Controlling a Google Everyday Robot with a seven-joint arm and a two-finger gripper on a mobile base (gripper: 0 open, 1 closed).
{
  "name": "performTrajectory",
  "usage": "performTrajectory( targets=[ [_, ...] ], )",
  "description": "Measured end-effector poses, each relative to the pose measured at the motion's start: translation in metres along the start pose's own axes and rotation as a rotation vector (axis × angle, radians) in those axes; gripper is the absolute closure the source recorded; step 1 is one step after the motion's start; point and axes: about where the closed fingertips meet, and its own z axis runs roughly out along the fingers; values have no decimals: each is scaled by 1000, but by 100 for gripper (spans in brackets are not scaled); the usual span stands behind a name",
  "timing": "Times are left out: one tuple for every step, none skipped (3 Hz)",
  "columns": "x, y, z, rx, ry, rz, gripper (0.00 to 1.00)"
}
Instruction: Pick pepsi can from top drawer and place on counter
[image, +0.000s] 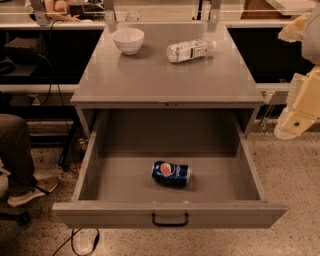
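The pepsi can (171, 173) lies on its side in the open top drawer (100, 170), about at the middle, logo facing up. The drawer is pulled all the way out, and its black handle (170, 220) is on the front panel. The counter (165, 75) is the grey top above it. My gripper (298, 111) is a cream-coloured part at the right edge of the view, beside the cabinet's right side, well away from the can and holding nothing that shows.
A white bowl (128, 40) and a clear plastic bottle (191, 50) lying on its side sit at the back of the counter. A seated person's leg and shoe (20, 165) are at the left. Cables run on the floor at the front left.
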Motion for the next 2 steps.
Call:
performTrajectory(
  targets=[
    [0,0,0,0,0,0,0],
    [-3,-3,24,-30,-12,5,0]
  ],
)
